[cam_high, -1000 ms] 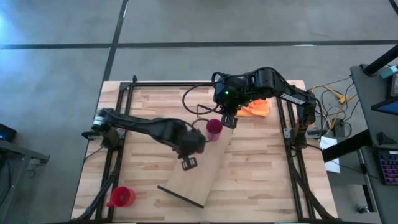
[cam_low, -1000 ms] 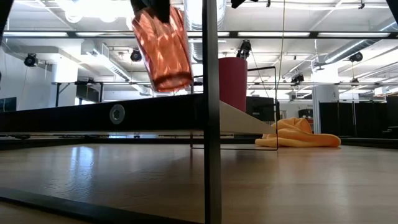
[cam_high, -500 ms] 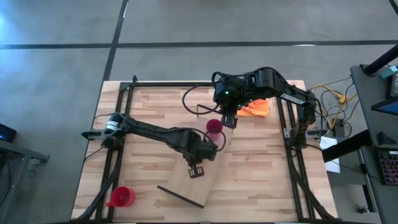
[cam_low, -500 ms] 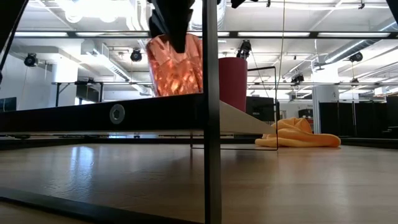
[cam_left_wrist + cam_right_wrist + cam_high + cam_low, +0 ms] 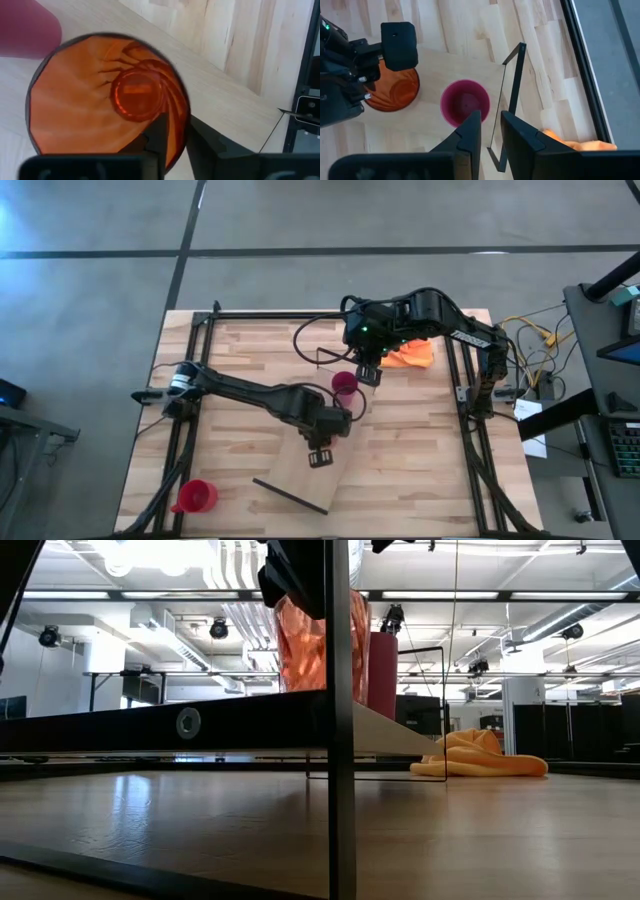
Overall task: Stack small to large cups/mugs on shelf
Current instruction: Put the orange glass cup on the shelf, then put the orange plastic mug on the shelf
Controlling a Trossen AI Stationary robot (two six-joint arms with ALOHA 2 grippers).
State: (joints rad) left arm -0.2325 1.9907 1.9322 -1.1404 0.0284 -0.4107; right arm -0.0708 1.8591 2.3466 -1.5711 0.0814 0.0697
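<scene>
My left gripper (image 5: 182, 140) has begun to open on the see-through amber tumbler (image 5: 105, 95), upright over the pale wood shelf (image 5: 300, 475) close beside the magenta cup (image 5: 465, 102). In the low view the tumbler (image 5: 310, 640) reaches down to the shelf's edge (image 5: 180, 723); whether its base rests there I cannot tell. The magenta cup (image 5: 344, 385) stands on its base on the shelf's far end. My right gripper (image 5: 490, 132) is nearly shut and hovers high up, off to the side of that cup. The red mug (image 5: 195, 497) stands on the tabletop near the left near corner. My left gripper is around the amber tumbler's rim (image 5: 184, 117), one finger (image 5: 157, 137) inside the cup and the other (image 5: 212, 147) outside. The fingers come from above, pointing down. The tumbler sits upright below them.
An orange cloth (image 5: 410, 355) lies on the tabletop beyond the shelf's far end, under my right arm. The shelf's thin dark end frames (image 5: 512, 80) (image 5: 290, 495) stand at both ends of the board. A dark post (image 5: 340, 720) crosses the low view.
My left gripper has carried the amber tumbler toward the table's right, up to the magenta cup, and lowered it. The tumbler was tilted and clear above the shelf; now it is upright with its base at the board.
</scene>
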